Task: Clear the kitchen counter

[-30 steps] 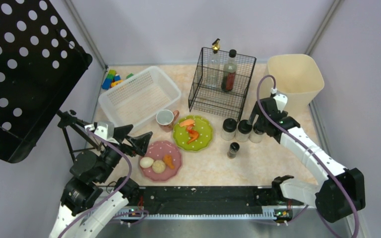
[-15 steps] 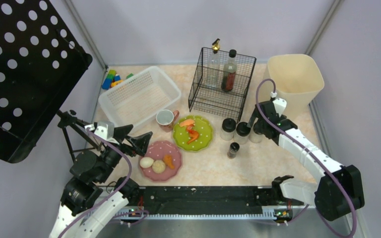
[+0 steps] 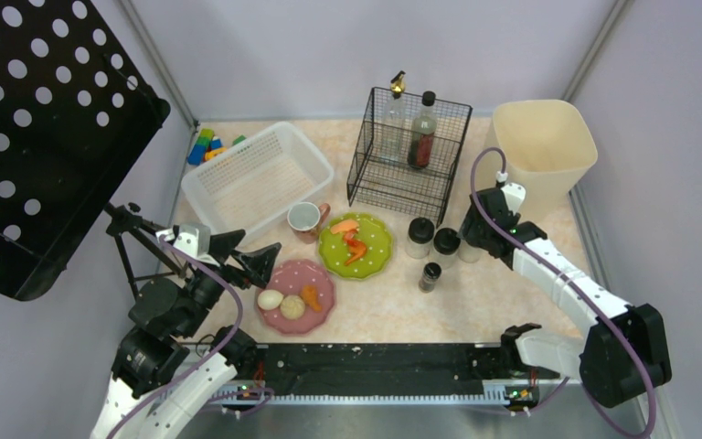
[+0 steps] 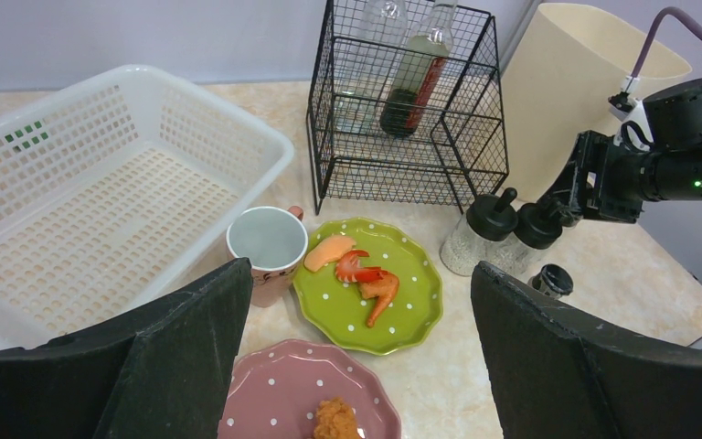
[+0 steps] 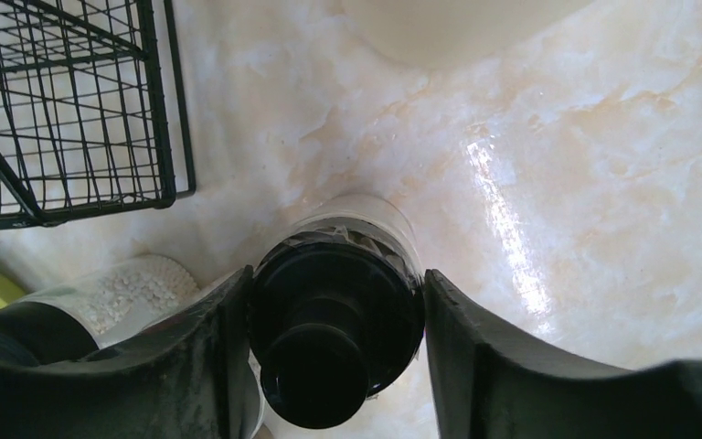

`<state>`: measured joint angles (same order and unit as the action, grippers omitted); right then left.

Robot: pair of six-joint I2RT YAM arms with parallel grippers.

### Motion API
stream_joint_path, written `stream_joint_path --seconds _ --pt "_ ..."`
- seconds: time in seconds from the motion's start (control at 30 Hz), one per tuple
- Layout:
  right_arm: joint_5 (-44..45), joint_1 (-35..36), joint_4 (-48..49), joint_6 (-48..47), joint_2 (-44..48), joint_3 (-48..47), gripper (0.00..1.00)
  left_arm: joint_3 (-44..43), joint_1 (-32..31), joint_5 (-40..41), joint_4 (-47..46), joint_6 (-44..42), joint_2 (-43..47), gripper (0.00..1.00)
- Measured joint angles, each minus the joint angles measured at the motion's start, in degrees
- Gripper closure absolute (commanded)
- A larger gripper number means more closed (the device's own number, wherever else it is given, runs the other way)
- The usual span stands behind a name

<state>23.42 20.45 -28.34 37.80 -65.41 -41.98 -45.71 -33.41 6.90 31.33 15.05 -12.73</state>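
The kitchen counter (image 3: 494, 302) is a beige-pink marbled top. Three black-capped spice grinders stand in a row on it. My right gripper (image 3: 473, 240) is over the rightmost grinder (image 5: 334, 329), and its fingers (image 5: 475, 357) press on both sides of the black cap. The other two grinders (image 3: 420, 236) (image 3: 445, 242) stand just to its left, with a small dark jar (image 3: 430, 274) in front of them. My left gripper (image 3: 249, 253) hangs open and empty above the pink plate (image 3: 297, 294), which holds food. A green plate (image 3: 356, 245) with food scraps and a mug (image 3: 304, 219) sit nearby.
A wire rack (image 3: 407, 151) with two bottles stands at the back centre. A beige bin (image 3: 544, 146) is at the back right and a white basket (image 3: 256, 178) at the back left, with toy blocks (image 3: 206, 146) behind it. A black perforated panel (image 3: 46, 128) overhangs the left side.
My right gripper has come down a little toward the rightmost grinder and its fingers have closed in on the cap. The left arm has not moved.
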Motion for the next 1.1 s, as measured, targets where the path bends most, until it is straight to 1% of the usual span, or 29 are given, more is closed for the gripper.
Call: stream_joint_path --seconds 0.1,0.23,0.27,0.3,0.53,0.63,0.87,1.1 --pt "-0.15 0.00 0.26 -0.52 0.00 0.00 0.68 0.00 0.00 0.00 0.00 0.00 0.00 0.06" --pt "-0.52 0.00 0.31 -1.18 0.13 0.00 0.92 0.00 0.02 0.00 0.00 0.00 0.00 0.06" --pt "-0.63 0.00 0.26 -1.33 0.22 0.00 0.97 0.00 0.00 0.00 0.00 0.00 0.00 0.06" --pt "-0.72 0.00 0.17 -1.57 0.33 0.00 1.00 0.00 0.00 0.00 0.00 0.00 0.00 0.06" --pt "-0.81 0.00 -3.19 -3.65 2.40 -0.35 1.00 0.00 0.02 0.00 0.00 0.00 0.00 0.06" --pt "-0.63 0.00 -6.16 -4.85 3.50 -2.71 1.00 0.00 0.02 0.00 0.00 0.00 0.00 0.06" --pt "-0.63 0.00 -11.32 -8.50 5.66 -13.60 1.00 0.00 0.07 0.00 0.00 0.00 0.00 0.06" --pt "-1.07 0.00 -15.74 -12.35 4.31 -27.56 1.00 0.00 0.33 0.00 0.00 -0.02 -0.02 0.06"
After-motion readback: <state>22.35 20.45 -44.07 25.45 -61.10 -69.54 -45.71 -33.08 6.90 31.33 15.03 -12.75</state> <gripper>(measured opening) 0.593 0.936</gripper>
